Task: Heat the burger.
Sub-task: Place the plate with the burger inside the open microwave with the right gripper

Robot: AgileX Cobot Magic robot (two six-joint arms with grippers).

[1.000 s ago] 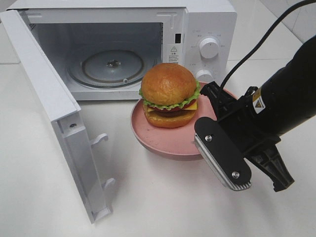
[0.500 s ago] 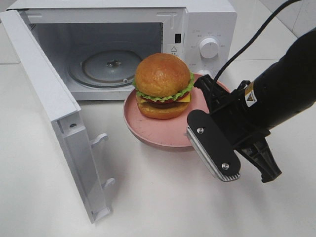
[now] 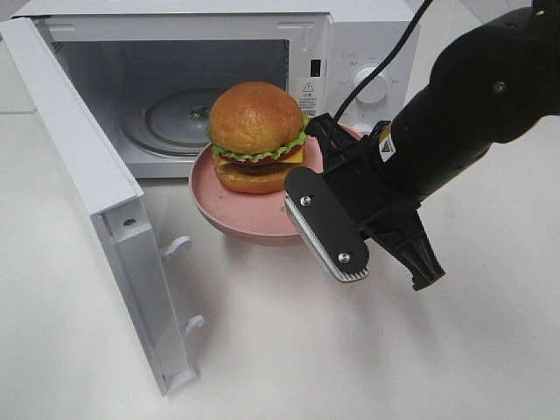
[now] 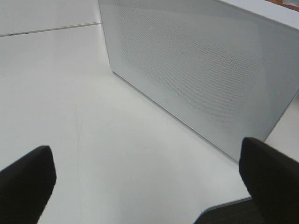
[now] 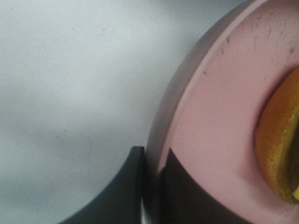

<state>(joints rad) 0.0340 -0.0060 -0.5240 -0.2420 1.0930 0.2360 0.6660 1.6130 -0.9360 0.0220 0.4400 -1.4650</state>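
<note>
Open white microwave [image 3: 346, 44], pink plate [image 3: 234, 212], white table [image 3: 280, 350]

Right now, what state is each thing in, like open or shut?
microwave door: open wide.
pink plate: rim pinched by the right hand.
burger: upright on the pink plate.
right hand: shut on the pink plate.
left hand: open, empty.

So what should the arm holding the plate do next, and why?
Probably move the pink plate into the microwave, onto its glass turntable: the right end effector clamps the plate's rim, the burger sits upright on it, and the door stands open.
</note>
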